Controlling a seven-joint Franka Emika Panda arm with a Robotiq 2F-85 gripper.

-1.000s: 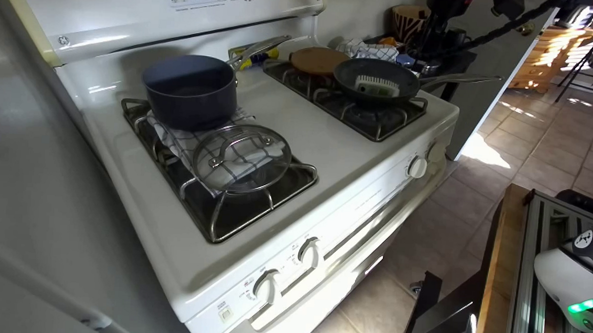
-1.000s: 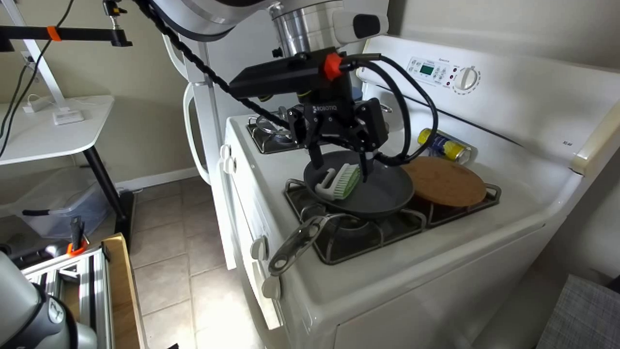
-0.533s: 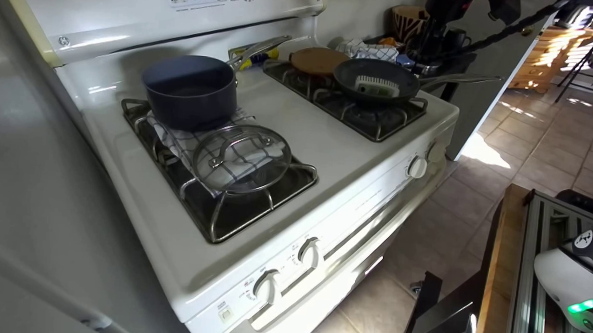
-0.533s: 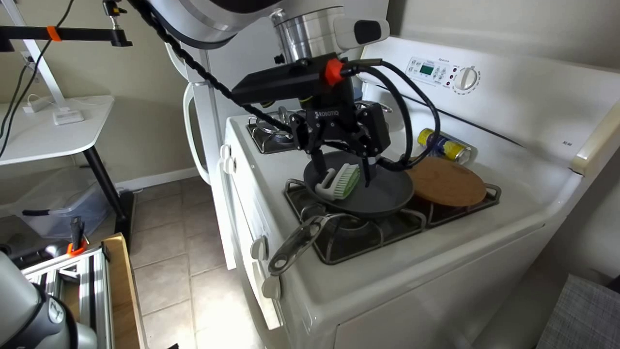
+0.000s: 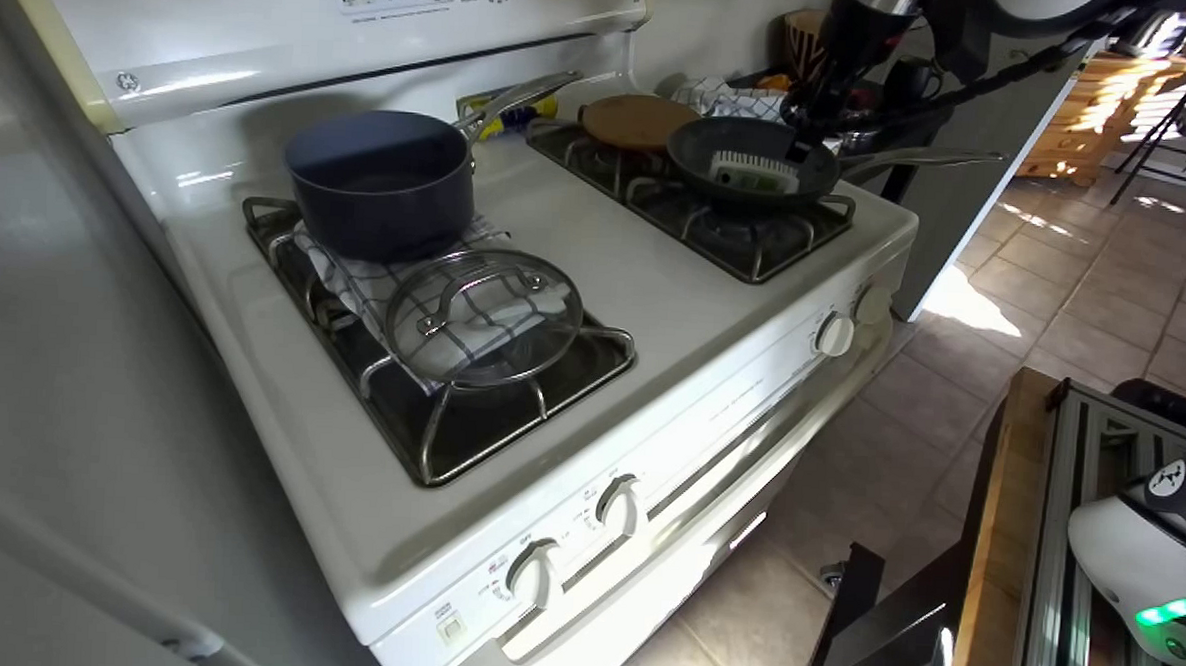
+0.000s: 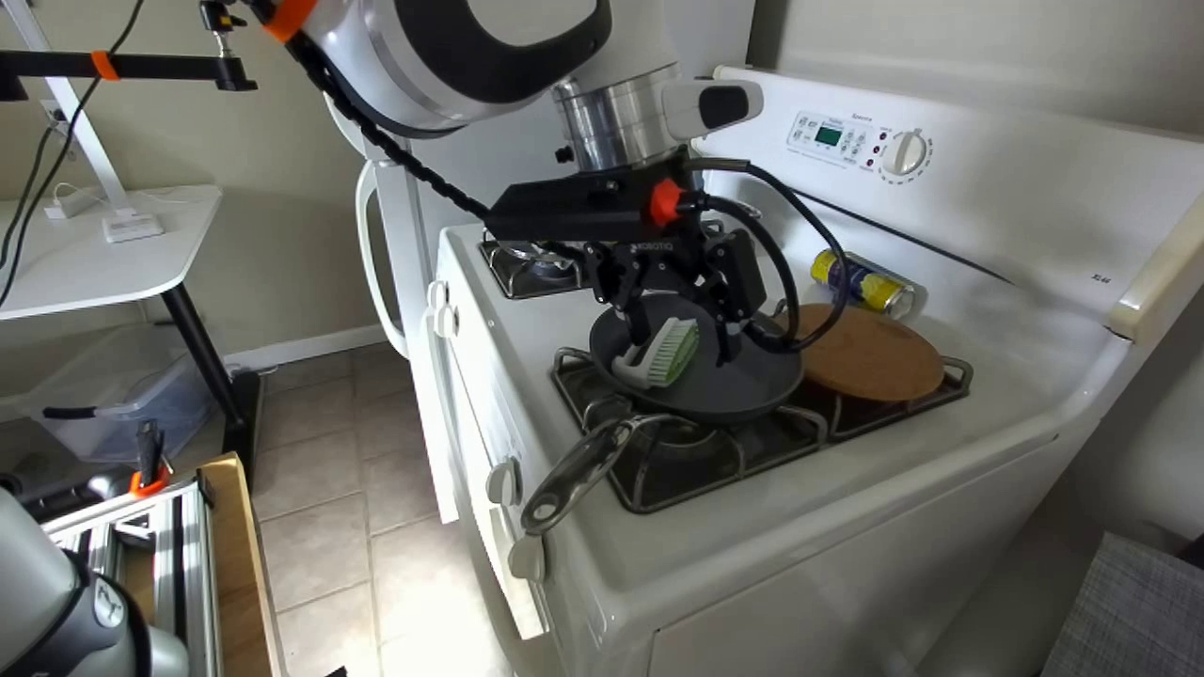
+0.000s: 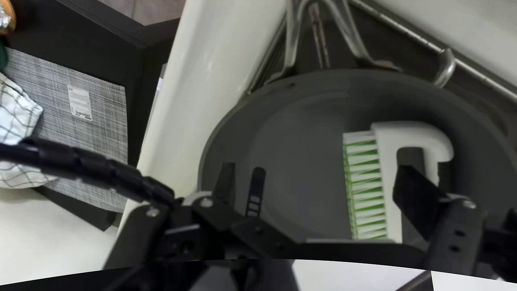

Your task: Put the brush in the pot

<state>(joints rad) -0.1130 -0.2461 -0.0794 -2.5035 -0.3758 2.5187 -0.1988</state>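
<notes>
The brush, white with a looped handle and green-and-white bristles, lies in the grey-black frying pan on a burner. It also shows in the wrist view. My gripper is open and points down over the pan. In the wrist view my gripper has its jaws wide apart, one over bare pan on the bristle side and one over the brush's handle opening. Nothing is held; contact with the brush cannot be told. The dark blue pot stands across the stove in an exterior view.
The pot's handle points to the back panel. A glass lid lies on a checked towel in front of the pot. A round brown board and a yellow can are behind the pan. The pan's handle overhangs the stove front.
My gripper has come down toward the pan and the brush, its fingers now lower over the pan. The brush, pan and pot have not moved.
</notes>
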